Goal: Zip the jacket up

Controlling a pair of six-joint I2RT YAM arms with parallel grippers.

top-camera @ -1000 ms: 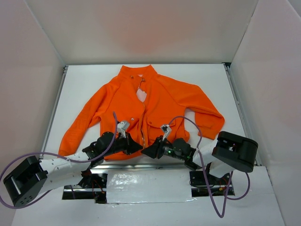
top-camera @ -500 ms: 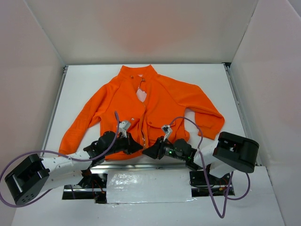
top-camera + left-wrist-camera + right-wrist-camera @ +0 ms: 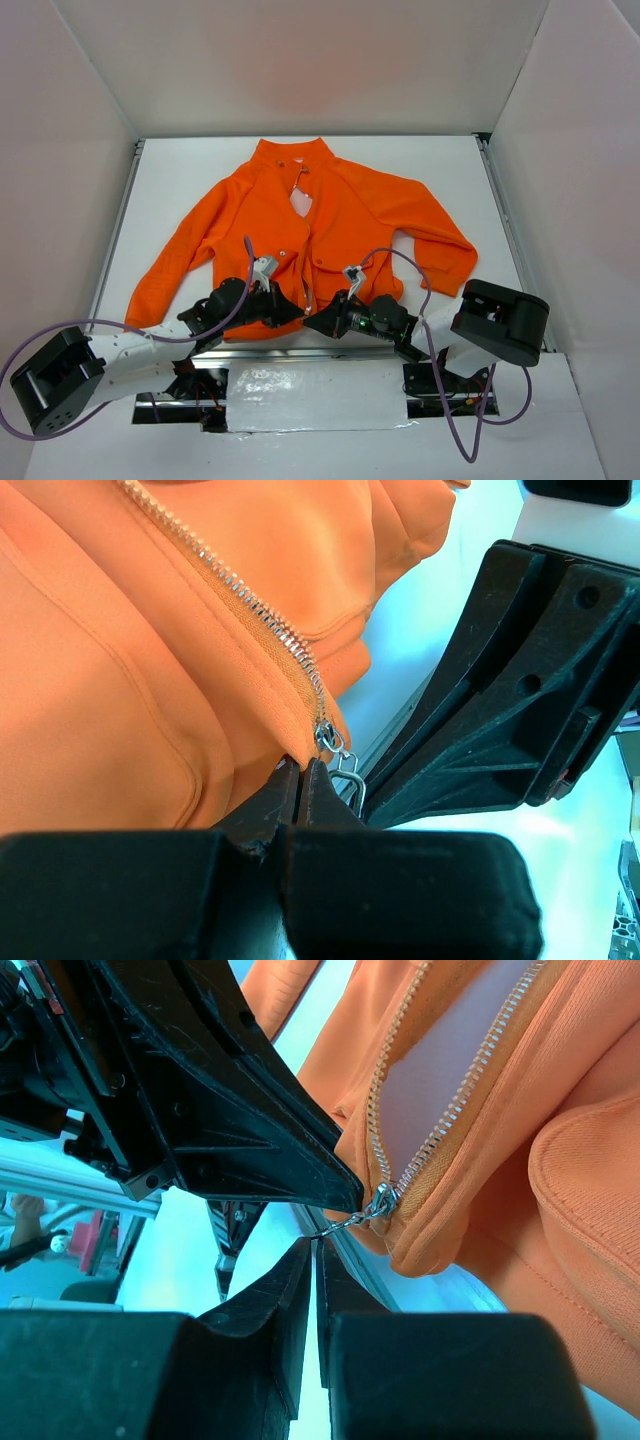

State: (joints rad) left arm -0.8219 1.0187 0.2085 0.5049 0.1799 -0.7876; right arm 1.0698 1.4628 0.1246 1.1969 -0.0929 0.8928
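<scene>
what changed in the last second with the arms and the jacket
The right tool narrowed its jaws to a thin slit at the zipper pull; whether it grips it is unclear. The left tool stayed shut on the jacket hem by the zipper's bottom; the jacket lay unmoved.

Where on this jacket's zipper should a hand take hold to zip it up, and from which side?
The pull, from the near, hem side. It dangles from the slider at the hem of the jacket, hanging clear of the fabric on that side, while the teeth run away to the collar.
</scene>
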